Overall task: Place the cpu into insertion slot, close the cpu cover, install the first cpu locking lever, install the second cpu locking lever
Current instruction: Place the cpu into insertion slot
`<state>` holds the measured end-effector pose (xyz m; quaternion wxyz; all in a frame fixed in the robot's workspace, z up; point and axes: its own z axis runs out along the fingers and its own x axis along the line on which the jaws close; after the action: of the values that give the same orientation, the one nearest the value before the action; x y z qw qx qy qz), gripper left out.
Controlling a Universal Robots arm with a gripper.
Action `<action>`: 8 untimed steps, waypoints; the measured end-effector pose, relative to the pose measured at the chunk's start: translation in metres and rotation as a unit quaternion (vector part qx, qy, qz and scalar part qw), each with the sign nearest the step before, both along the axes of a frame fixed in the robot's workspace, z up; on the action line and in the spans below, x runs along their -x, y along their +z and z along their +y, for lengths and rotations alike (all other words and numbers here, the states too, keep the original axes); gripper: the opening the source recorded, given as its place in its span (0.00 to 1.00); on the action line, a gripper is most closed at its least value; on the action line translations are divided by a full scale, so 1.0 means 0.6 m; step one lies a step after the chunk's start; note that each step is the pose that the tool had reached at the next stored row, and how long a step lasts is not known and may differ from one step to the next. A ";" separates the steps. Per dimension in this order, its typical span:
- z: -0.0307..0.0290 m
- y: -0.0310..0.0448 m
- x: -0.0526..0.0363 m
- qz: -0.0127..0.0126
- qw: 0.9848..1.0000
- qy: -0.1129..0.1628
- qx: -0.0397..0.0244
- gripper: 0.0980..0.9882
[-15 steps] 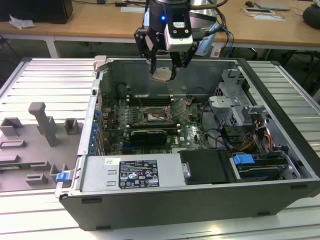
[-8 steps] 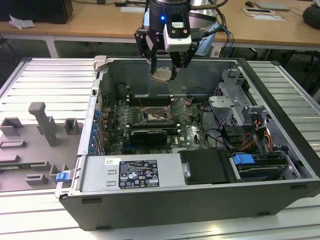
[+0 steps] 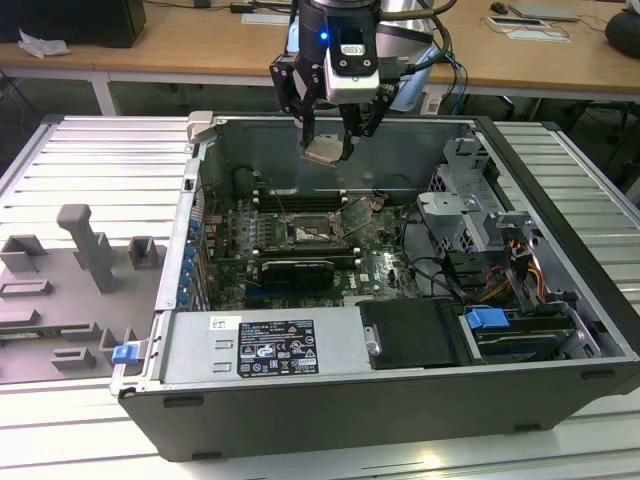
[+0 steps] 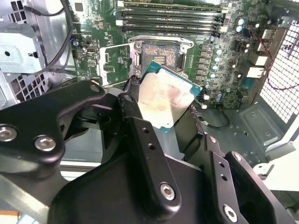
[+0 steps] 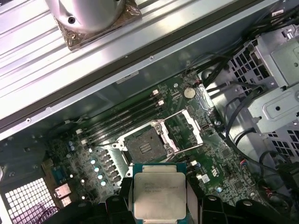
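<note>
My gripper [image 3: 335, 135] is shut on the cpu [image 3: 325, 150], a small pale silvery square chip, and holds it in the air over the open computer case. In both wrist views the chip [image 4: 166, 100] [image 5: 160, 196] sits between the black fingers [image 4: 135, 112], tilted a little. The insertion slot [image 3: 315, 232] [image 4: 161, 55] [image 5: 145, 144] lies bare on the green motherboard, well below the chip. The cpu cover [image 4: 113, 63] [image 5: 194, 125], a thin metal frame, stands swung open beside the slot.
Memory slots [image 3: 300, 195] run along the slot's far side, and a wide black card [image 3: 295, 270] lies on its near side. A drive cage [image 3: 470, 215] and cables fill the exterior view's right. The case walls [image 3: 195, 200] ring the board. Grey fixtures [image 3: 85, 250] stand outside, on the exterior view's left.
</note>
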<state>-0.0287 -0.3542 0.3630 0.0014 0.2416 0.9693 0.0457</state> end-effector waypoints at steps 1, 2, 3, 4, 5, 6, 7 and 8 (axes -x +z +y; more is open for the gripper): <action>0.0000 0.000 0.000 0.000 1.000 -0.002 0.000 0.50; 0.0000 0.000 0.000 0.000 1.000 -0.005 0.000 0.50; 0.0000 0.000 0.000 0.000 1.000 -0.008 0.000 0.50; 0.0000 0.000 0.000 0.000 1.000 -0.010 0.000 0.50; 0.0000 0.000 0.000 0.000 1.000 -0.012 0.000 0.50; 0.0000 0.000 0.000 0.000 1.000 -0.015 0.000 0.50; 0.0000 0.000 0.000 0.000 1.000 -0.017 0.000 0.50; 0.0000 0.000 0.000 0.000 1.000 -0.021 0.000 0.50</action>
<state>-0.0287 -0.3541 0.3629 0.0024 0.2620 0.9640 0.0457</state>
